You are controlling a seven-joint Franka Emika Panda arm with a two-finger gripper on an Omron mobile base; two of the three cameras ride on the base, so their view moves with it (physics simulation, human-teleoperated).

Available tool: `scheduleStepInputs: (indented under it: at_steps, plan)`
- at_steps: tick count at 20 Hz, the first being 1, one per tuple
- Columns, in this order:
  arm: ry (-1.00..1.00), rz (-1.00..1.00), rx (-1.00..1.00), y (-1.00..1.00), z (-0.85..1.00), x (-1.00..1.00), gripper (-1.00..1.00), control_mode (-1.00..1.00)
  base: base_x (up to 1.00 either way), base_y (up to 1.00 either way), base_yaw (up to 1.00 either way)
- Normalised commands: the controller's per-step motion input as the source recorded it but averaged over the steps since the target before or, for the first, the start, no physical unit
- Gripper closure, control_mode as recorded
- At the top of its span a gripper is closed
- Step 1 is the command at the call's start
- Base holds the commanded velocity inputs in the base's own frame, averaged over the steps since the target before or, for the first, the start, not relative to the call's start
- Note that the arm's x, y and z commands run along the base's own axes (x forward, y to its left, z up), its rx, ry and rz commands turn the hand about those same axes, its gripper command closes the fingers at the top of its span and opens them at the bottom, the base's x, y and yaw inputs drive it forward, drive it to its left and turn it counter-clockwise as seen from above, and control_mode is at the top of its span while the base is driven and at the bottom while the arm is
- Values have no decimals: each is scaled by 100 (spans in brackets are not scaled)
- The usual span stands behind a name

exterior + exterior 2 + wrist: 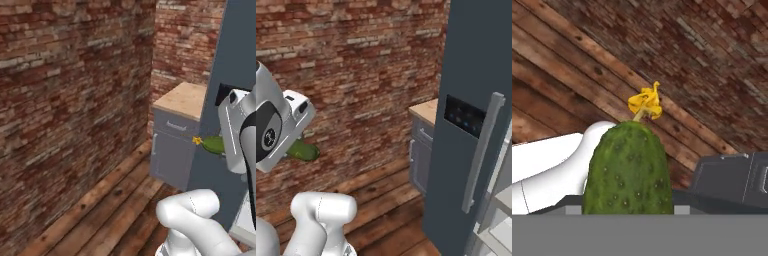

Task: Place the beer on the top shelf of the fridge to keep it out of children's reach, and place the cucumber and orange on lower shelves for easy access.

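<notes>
My gripper (223,148) is shut on the cucumber (213,145), a dark green bumpy one with a yellow flower at its tip. I hold it in the air, well above the floor. In the hand view the cucumber (629,170) rises at the bottom middle and hides my fingertips. In the right base view the cucumber (304,150) sticks out of my hand at the left. The fridge (468,75) stands to the right, its dark slate door shut, with a black touch panel (465,117) and a grey bar handle (483,150). Pale grey shelves (503,199) show past the door's edge. The beer and the orange are out of view.
A brick wall (70,100) runs along the left and the back. A grey cabinet (172,150) with a light wooden counter (185,99) stands in the corner beside the fridge door. Wooden floorboards (120,210) lie below.
</notes>
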Motion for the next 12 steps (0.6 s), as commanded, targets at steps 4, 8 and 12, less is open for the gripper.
scheduleStepInputs:
  at_steps: [4, 8, 12]
  plan:
    - [0, 0, 0, 0, 0, 0, 100, 100, 11, 5, -64]
    - [0, 0, 0, 0, 0, 0, 100, 100, 13, 2, -64]
    - [0, 0, 0, 0, 0, 0, 100, 100, 10, 0, -62]
